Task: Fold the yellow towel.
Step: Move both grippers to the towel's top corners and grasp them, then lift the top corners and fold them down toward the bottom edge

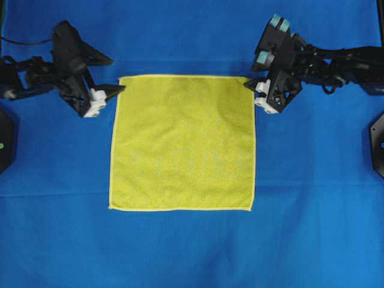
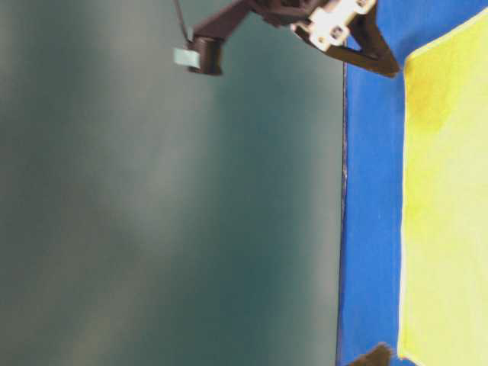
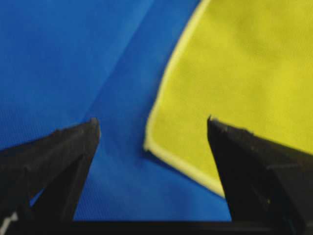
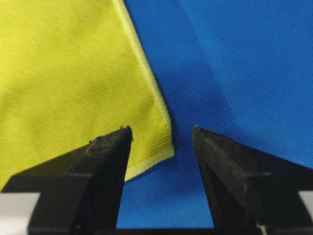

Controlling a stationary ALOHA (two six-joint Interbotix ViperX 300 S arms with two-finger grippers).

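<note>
The yellow towel (image 1: pixel 183 143) lies flat and spread out as a square in the middle of the blue covering. My left gripper (image 1: pixel 119 74) hangs low at its far left corner, open. In the left wrist view that corner of the towel (image 3: pixel 244 73) sits between the spread fingers of the left gripper (image 3: pixel 152 121), untouched. My right gripper (image 1: pixel 249 78) is at the far right corner, also open. In the right wrist view the towel (image 4: pixel 63 73) ends in a corner just inside the gap of the right gripper (image 4: pixel 162 129). Neither gripper holds anything.
The blue table covering (image 1: pixel 192 252) extends around the towel on all sides. Black arm bases stand at the left edge (image 1: pixel 5 141) and right edge (image 1: pixel 378 144). The table-level view shows the table's edge (image 2: pixel 343 229) beside the towel (image 2: pixel 446 191).
</note>
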